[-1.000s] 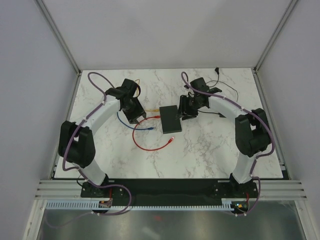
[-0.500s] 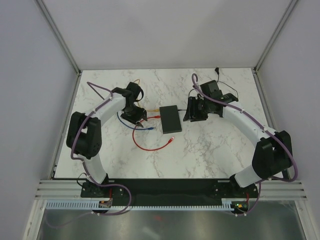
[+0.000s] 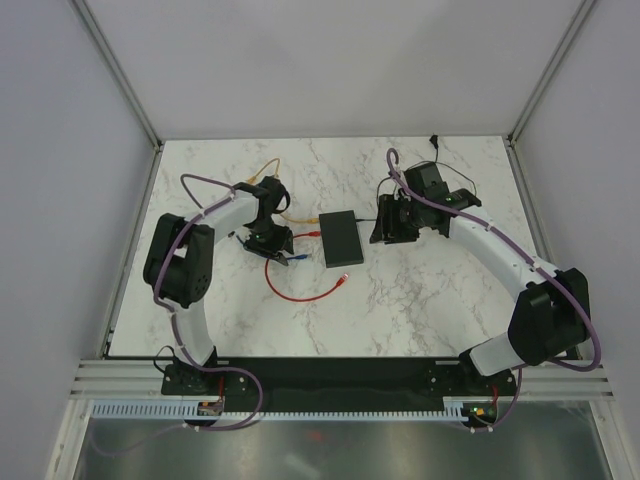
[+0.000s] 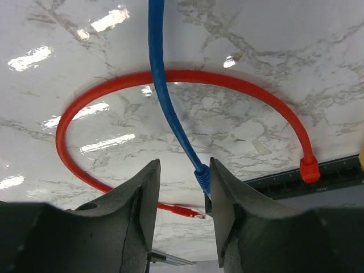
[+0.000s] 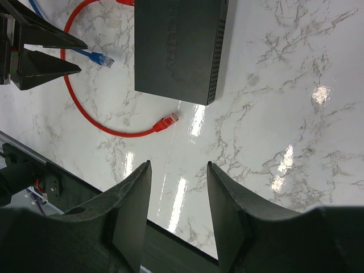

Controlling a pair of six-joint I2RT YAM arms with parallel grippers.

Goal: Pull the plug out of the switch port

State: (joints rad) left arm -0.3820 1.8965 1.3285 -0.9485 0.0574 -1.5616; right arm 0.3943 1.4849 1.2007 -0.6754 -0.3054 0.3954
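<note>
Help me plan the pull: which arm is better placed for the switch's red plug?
Left, likely: the left hand is open on the switch port side, near the red plug; the right hand is on the opposite side.

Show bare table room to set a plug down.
Free: white marble tabletop near-right, bordered by the black switch box, right arm and near edge; also the strip behind the switch. Crowded: left of the switch, with red looped cable, blue cable and left gripper.

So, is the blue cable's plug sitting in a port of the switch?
No, the blue plug lies loose on the table, away from the switch.
</note>
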